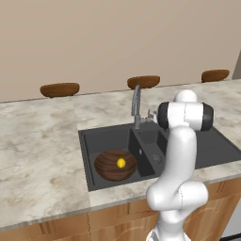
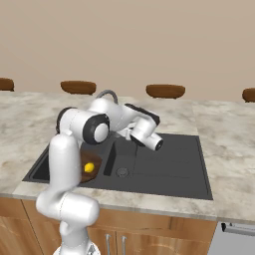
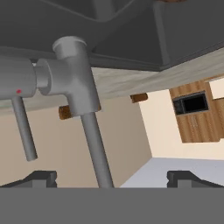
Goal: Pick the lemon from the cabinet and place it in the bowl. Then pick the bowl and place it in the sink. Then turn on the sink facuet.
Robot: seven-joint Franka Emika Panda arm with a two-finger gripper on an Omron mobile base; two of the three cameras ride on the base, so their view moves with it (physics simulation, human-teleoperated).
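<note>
Hand [image 3: 112, 177] was spread wide, pinching nothing, its two dark tips apart with the sink faucet [image 3: 72, 74] stem standing between them, close ahead. Side lever [image 3: 22, 129] stuck out from the faucet body. From the right base view the hand [image 2: 155, 143] hung over the sink [image 2: 164, 172], just beside the faucet. Wooden bowl [image 1: 115, 164] sat in the left basin, lemon [image 1: 121, 163] inside it. Marbled worktop [image 1: 37, 150] ran around the sink.
</note>
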